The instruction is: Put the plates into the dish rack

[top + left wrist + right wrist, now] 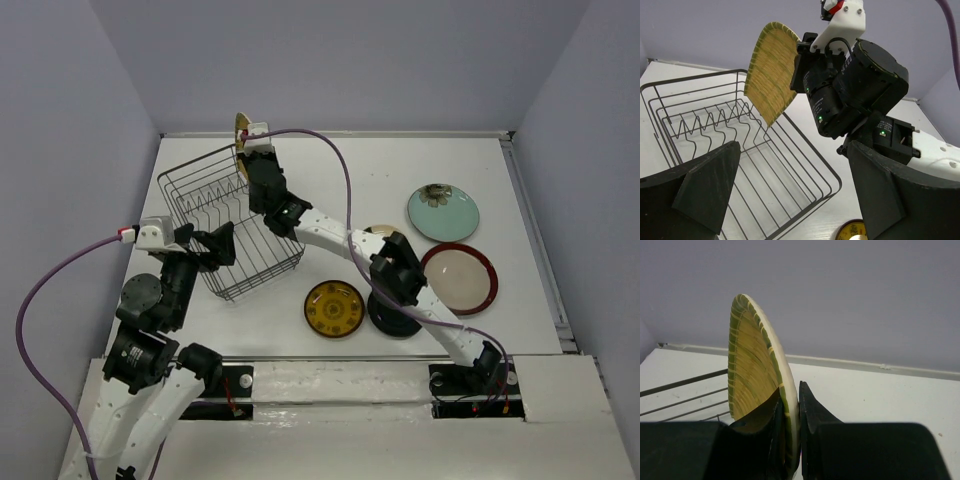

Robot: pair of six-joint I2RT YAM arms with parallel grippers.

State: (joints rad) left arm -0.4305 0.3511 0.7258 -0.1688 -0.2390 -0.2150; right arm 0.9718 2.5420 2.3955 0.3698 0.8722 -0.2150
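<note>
At the near edge of the table (350, 170) the left arm (150, 330) reaches forward, and the left jaws stand wide open and empty just beside the near left side of the dish rack (230, 225), one finger (705, 190) low on each side of the left wrist view. A little farther in, to the right of the rack, a yellow plate with a dark pattern (334, 308) lies flat, and a glossy black plate (385, 322) lies just beside it, partly under the right arm (400, 280). Right of these sits the large red-rimmed cream plate (459, 277). Behind the right arm only a sliver of a cream plate (378, 232) shows, and beyond it lies the pale teal plate (443, 212). The rack stands askew on the left half of the table, its prongs bare. Farthest off, the right jaws are clamped on the rim of the yellow ribbed plate (752, 375), holding it on edge in the air over the rack's far corner; whether its lower edge touches the wire cannot be told.
</note>
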